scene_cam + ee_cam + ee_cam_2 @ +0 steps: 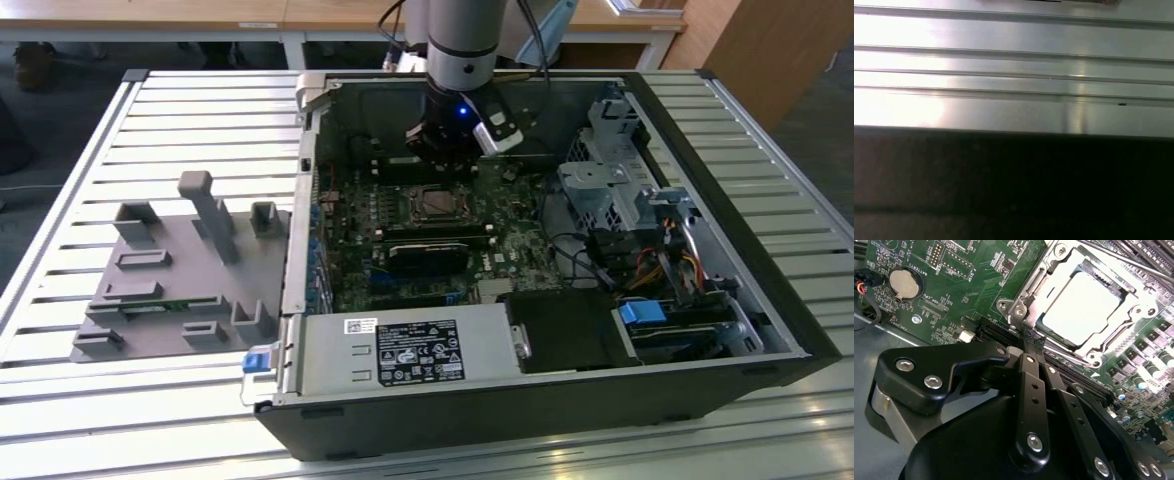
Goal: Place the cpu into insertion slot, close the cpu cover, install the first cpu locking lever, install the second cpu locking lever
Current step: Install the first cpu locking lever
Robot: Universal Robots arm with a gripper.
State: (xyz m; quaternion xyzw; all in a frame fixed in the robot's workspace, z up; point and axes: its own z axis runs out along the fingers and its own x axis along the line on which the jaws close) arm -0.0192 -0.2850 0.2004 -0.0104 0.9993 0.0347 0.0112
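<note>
The flat square cpu with its silver-grey metal top sits in the insertion slot, framed by the thin silvery metal cpu cover lying flat over its edges. It lies just beyond the tips of the black gripper, whose fingers are pressed together, gripping nothing, at the cover's near corner by the hinge screws. The gripper's body hides the green circuit board beneath it. The locking levers are hard to make out.
</note>
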